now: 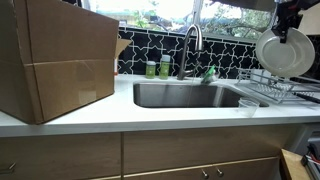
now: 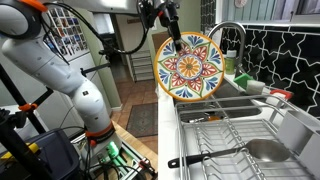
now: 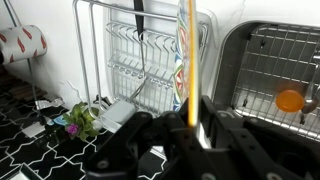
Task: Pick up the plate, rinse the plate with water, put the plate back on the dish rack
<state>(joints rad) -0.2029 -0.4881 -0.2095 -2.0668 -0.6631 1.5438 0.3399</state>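
Note:
The plate [image 1: 283,52] hangs in the air above the dish rack [image 1: 270,88], its plain white back facing the camera in an exterior view. Its other face carries a bright multicoloured pattern [image 2: 188,68]. My gripper [image 2: 172,40] is shut on the plate's top rim, and in an exterior view it sits at the upper right [image 1: 288,28]. In the wrist view the plate [image 3: 187,40] stands edge-on as a thin orange line running up from between the fingers of my gripper [image 3: 193,118]. The wire dish rack [image 3: 135,70] lies below it, right of the sink basin [image 3: 280,55].
A large cardboard box [image 1: 55,60] stands on the counter left of the sink [image 1: 185,95]. The faucet [image 1: 192,45] and green bottles [image 1: 152,68] sit behind the basin. A black-handled utensil [image 2: 210,157] lies in the rack [image 2: 225,135]. An orange object [image 3: 289,100] rests in the basin.

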